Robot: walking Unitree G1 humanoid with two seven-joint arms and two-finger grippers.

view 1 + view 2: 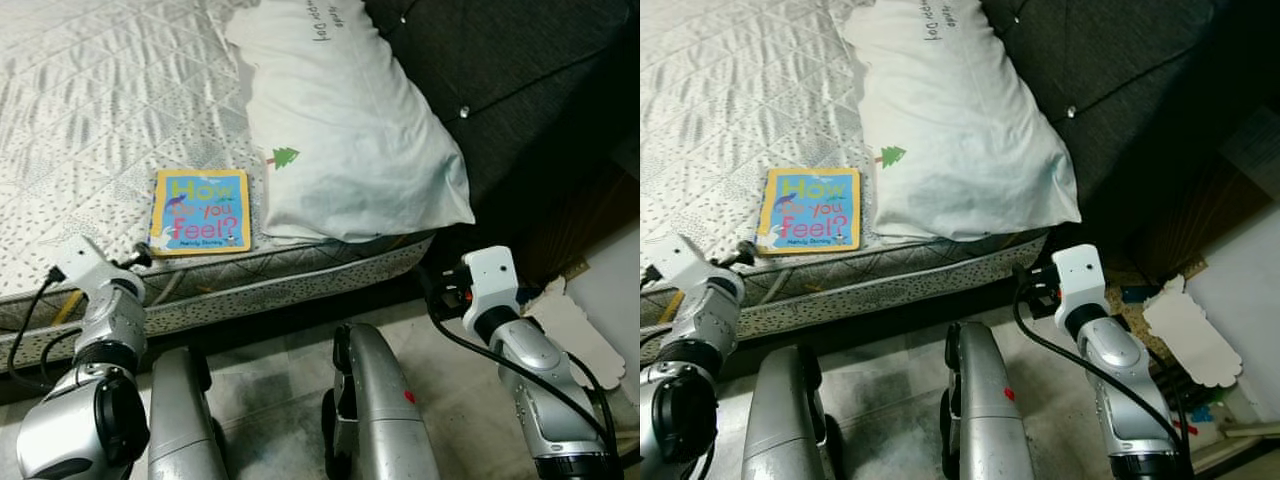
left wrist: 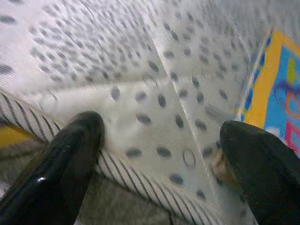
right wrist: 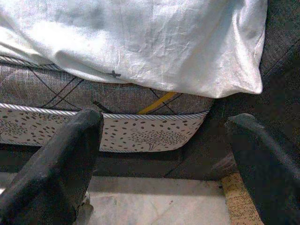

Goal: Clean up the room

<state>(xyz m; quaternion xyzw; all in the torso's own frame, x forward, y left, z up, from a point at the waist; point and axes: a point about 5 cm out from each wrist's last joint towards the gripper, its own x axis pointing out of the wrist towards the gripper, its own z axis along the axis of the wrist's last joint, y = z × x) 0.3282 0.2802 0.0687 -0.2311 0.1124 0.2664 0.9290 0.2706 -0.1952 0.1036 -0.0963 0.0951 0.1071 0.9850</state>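
A picture book (image 1: 200,212) with a yellow border and blue cover lies flat on the quilted mattress (image 1: 90,120), close to its front edge. A large white pillow (image 1: 340,130) with a small green tree print lies just right of the book. My left gripper (image 2: 161,136) is open at the mattress edge, its fingers (image 2: 65,159) against the dotted fabric, and the book's corner (image 2: 276,89) sits just beyond one fingertip. My right gripper (image 3: 164,136) is open and holds nothing. It hangs low before the bed's corner, below the pillow (image 3: 140,42).
A dark grey padded headboard (image 1: 520,80) rises to the right of the pillow. On the floor at the right lies a white scalloped board (image 1: 575,330). My silver legs (image 1: 370,400) stand on the tiled floor close to the bed's side.
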